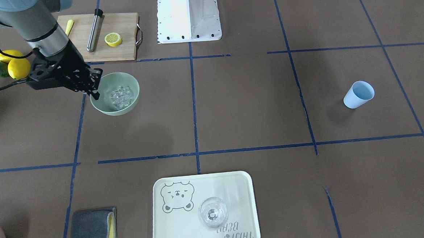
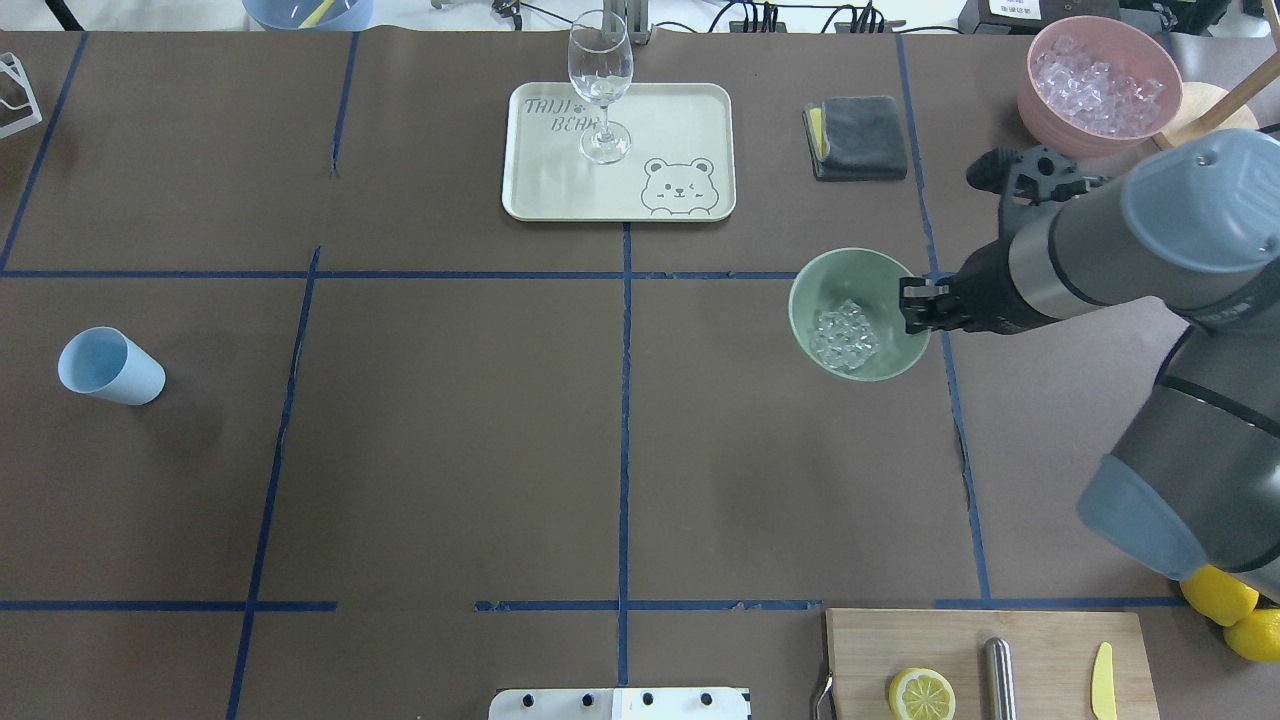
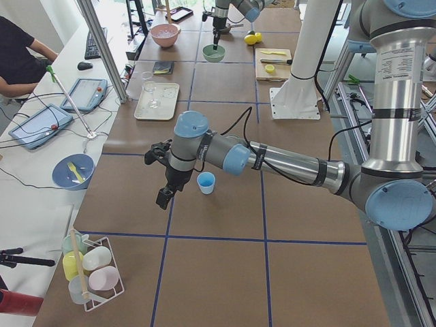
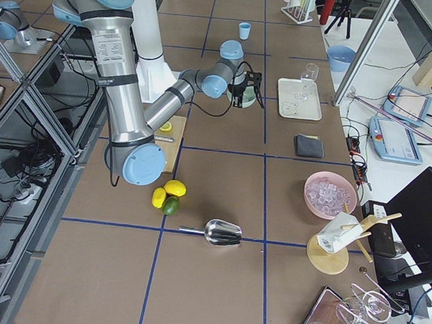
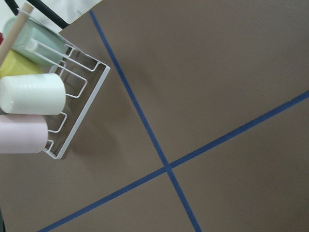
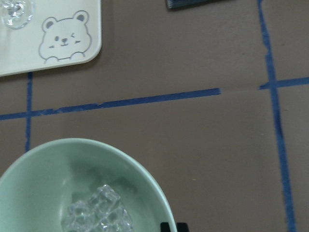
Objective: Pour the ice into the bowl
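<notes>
The ice (image 2: 845, 335) already lies heaped in the bowl (image 2: 806, 300), so as I judge it the pour is done and what remains is care at the rim. My right fingers (image 2: 912, 308) are drawn narrow at the bowl's edge, on the side facing the pink container (image 2: 1038, 118). They pinch the rim. Any move from here should be slow and level, since a tug sideways could tip the light bowl and scatter the cubes. My left fingers (image 3: 163, 197) hang far off beside the blue cup (image 2: 110, 365); they stand wide open. The brown surface (image 2: 450, 430) is crossed with blue tape and also carries a tray (image 2: 690, 120) with a glass (image 2: 600, 80), a grey cloth (image 2: 865, 135) and a cutting board (image 2: 1050, 640). A person (image 3: 17, 58) sits at a desk alongside.
</notes>
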`<state>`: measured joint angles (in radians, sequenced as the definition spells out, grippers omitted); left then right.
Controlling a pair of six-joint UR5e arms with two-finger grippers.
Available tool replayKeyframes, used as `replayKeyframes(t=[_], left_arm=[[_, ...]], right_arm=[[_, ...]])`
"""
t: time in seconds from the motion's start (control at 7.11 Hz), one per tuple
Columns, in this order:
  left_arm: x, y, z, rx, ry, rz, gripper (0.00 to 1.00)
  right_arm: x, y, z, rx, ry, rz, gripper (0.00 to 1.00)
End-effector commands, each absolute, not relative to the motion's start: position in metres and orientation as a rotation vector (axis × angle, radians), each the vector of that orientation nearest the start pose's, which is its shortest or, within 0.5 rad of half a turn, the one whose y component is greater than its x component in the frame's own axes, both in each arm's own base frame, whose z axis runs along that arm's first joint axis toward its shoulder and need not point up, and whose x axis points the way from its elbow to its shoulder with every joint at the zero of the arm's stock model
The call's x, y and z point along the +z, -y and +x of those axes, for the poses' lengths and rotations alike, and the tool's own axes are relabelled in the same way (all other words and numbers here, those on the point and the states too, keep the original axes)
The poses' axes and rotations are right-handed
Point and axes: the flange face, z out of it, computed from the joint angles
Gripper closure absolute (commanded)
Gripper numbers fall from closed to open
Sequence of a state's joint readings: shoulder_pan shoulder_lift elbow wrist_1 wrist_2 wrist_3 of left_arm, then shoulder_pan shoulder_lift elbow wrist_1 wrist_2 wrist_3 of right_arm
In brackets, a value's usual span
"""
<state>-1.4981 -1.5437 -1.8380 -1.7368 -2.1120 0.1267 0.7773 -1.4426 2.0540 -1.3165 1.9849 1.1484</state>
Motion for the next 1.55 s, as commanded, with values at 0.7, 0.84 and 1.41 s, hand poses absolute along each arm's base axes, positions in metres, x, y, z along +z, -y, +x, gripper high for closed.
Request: replayKeyframes(t=[0.7, 0.84, 1.41], left_arm=[[0.544, 0.499, -0.052, 0.283, -0.542, 0.384, 0.0], [0.548, 0.501, -0.051, 0.283, -0.544, 0.381, 0.0], [0.545, 0.502, -0.052, 0.282, -0.543, 0.389, 0.0]], right_arm=[[0.606, 0.403, -0.163, 0.083, 0.872, 0.105, 1.0], [0.616, 0.406, -0.155, 0.089, 0.856, 0.108, 0.67], [0.627, 0.419, -0.103, -0.01, 0.789, 0.134, 0.0]])
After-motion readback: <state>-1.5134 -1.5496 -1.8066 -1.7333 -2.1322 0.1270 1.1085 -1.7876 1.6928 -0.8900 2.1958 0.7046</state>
